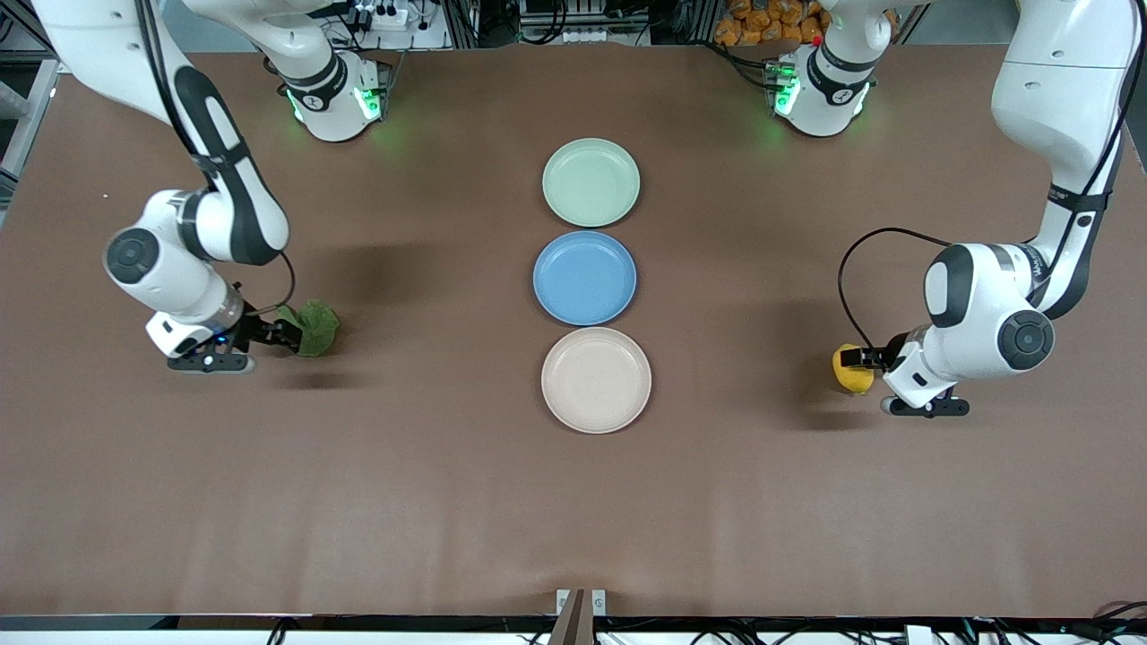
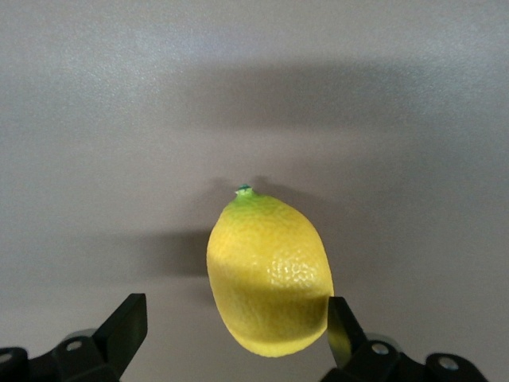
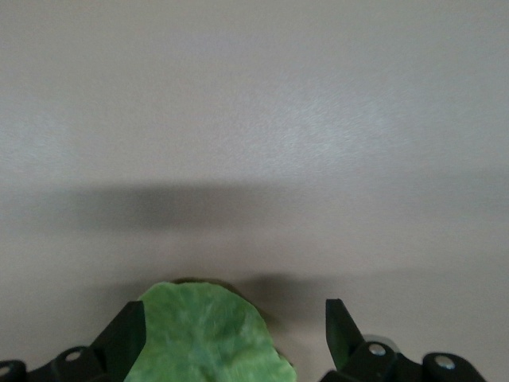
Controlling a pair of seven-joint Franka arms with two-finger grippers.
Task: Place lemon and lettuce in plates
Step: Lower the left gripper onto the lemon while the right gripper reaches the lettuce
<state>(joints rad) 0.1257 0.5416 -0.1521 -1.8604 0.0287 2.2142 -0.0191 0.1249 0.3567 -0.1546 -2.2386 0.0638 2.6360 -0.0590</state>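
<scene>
Since both jaws stand wide and nothing is gripped yet, you see the left gripper (image 1: 862, 359) bracketing the lemon (image 1: 851, 369) on the table, ready to pinch; the right gripper (image 1: 288, 332) likewise straddles the lettuce (image 1: 314, 327); the beige plate (image 1: 596, 380), blue plate (image 1: 584, 278) and mint plate (image 1: 590, 182) wait mid-table

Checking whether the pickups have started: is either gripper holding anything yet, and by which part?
Nothing is held. The left gripper stands open around the lemon; the right gripper stands open around the lettuce.
</scene>
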